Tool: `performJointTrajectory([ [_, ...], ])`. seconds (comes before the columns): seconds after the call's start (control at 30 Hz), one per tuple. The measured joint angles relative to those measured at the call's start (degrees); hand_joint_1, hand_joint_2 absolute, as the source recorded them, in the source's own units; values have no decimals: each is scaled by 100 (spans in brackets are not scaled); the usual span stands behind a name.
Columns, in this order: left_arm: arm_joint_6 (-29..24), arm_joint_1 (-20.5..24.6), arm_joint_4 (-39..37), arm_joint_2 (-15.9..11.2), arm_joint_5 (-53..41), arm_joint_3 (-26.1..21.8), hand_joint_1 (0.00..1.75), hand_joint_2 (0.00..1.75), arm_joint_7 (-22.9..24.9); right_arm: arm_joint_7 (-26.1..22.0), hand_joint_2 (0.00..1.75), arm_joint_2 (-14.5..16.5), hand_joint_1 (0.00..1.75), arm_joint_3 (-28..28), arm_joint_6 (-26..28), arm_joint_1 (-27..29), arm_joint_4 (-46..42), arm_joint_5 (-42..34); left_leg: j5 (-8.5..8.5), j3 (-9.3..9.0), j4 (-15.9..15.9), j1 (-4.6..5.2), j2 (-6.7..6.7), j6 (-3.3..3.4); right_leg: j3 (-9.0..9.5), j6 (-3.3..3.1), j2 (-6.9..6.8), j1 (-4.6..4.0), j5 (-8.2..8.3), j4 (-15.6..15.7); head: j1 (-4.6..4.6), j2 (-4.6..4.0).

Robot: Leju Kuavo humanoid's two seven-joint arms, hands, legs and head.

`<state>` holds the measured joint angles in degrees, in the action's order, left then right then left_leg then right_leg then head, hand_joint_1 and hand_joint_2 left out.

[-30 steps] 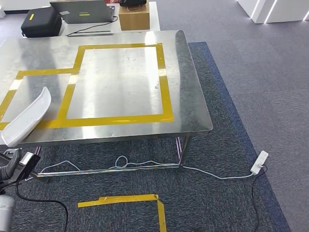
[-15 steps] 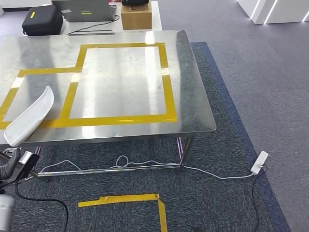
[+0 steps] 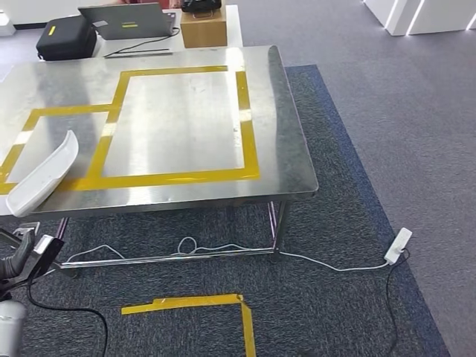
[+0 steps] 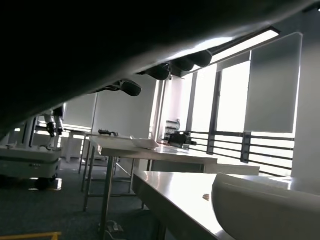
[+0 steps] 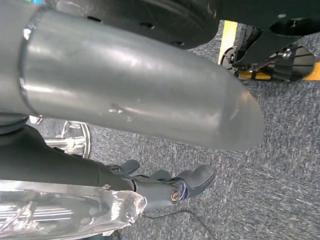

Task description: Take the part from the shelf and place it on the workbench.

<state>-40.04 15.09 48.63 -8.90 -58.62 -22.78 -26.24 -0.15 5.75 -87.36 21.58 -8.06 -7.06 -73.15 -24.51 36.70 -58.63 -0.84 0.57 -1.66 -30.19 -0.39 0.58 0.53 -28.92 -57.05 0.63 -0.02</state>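
The part, a long white curved shell (image 3: 44, 175), lies on the steel workbench (image 3: 168, 197) at its front left, across the yellow tape, with its near end over the front edge. In the left wrist view the white part (image 4: 264, 207) rests on the benchtop, apart from the dark fingers (image 4: 170, 70), which are stretched out with nothing between them. My left hand (image 3: 17, 256) hangs below and in front of the bench edge, not touching the part. My right hand (image 5: 170, 182) hangs over the grey carpet, holding nothing.
Yellow tape frames two rectangles on the benchtop (image 3: 179, 123). Behind it stand a laptop (image 3: 128, 18), a black case (image 3: 66, 37) and a cardboard box (image 3: 204, 28). A white cable and power strip (image 3: 399, 247) lie on the carpet, with a yellow tape corner (image 3: 224, 303) nearer me.
The whole picture has shifted slightly left and up, so the camera moved. The part kept its place on the bench. My left hand sits a little lower.
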Motion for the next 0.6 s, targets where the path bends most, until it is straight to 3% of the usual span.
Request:
performJointTrajectory([
  [0.1,0,-25,-1,-6,16,15,0,0,42,1,0,0,0,0,2,0,0,-1,-766,326,-1007,-10,-13,-47,-168,-105,-30,-36,153,2,19,-1],
  [0.13,0,-43,-1,-6,23,22,0,0,51,3,0,0,0,0,2,4,0,-1,-918,391,-1322,-10,-14,-52,-239,-113,-36,-56,204,-1,20,0],
  [0.17,0,-63,-3,-5,29,28,0,0,56,7,0,0,0,0,2,8,1,-1,-955,372,-1477,-10,-14,-48,-310,-116,-41,-75,255,-4,19,0],
  [0.2,0,-78,-5,-5,35,34,0,0,60,11,0,0,0,0,2,9,1,-1,-888,247,-1421,-10,-14,-34,-380,-115,-43,-93,305,-7,18,1],
  [0.23,0,-87,-7,-5,39,38,0,0,63,15,0,0,0,0,2,9,2,-1,-763,25,-1168,-7,-14,-11,-441,-113,-44,-107,353,-11,18,1],
  [0.3,-2,-80,-9,-12,44,49,0,0,67,18,0,0,0,0,2,2,2,0,-584,-581,-353,13,-15,55,-540,-98,-46,-129,444,-27,17,0],
  [0.37,-4,-71,-9,-20,49,64,0,0,73,20,0,0,0,0,4,-1,2,1,-566,-934,187,50,-20,109,-594,-51,-49,-137,534,-38,15,0],
  [0.47,-6,-75,-10,-27,52,81,0,0,87,30,0,-1,0,0,6,11,2,3,-464,-899,309,84,-38,198,-651,55,-49,-111,599,-50,32,0],
  [0.5,-6,-70,-10,-27,53,85,0,0,92,34,0,-1,0,0,6,14,2,5,-394,-845,327,79,-49,242,-717,85,-45,-103,476,-143,23,0],
  [0.53,-6,-68,-11,-25,53,90,0,0,97,38,0,-1,0,0,6,15,2,8,-315,-773,346,67,-60,276,-813,113,-42,-96,253,-350,15,0],
  [0.6,-6,-77,-11,-23,60,92,0,0,105,41,0,-2,0,0,6,14,2,11,-175,-601,343,64,-68,310,-1037,153,-42,-79,-316,-1050,-7,0],
])
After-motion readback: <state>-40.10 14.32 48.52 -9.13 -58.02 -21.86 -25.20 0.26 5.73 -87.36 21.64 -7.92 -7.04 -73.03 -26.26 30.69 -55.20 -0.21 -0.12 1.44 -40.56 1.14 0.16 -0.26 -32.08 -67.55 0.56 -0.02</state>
